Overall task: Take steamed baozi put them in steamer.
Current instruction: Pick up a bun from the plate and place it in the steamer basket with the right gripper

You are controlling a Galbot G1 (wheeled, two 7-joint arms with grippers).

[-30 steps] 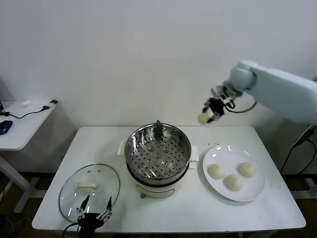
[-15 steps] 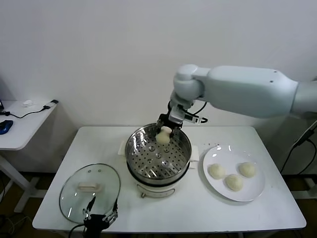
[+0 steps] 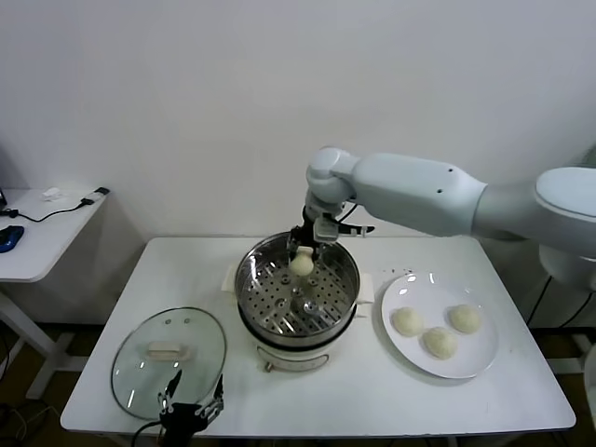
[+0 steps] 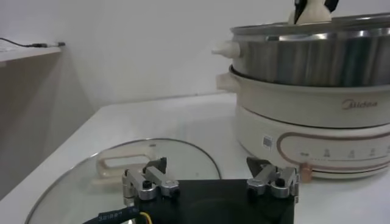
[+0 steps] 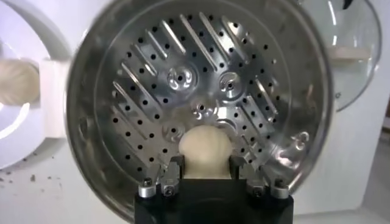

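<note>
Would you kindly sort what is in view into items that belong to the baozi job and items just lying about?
Job:
- held baozi, in the right end effector, shut on it above the steamer
- three baozi on the white plate

Lying about:
- glass lid
- left end effector, open, parked near the lid

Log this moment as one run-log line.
right gripper: shut on baozi, over steamer | left gripper: open, idle near glass lid | plate: three baozi left
</note>
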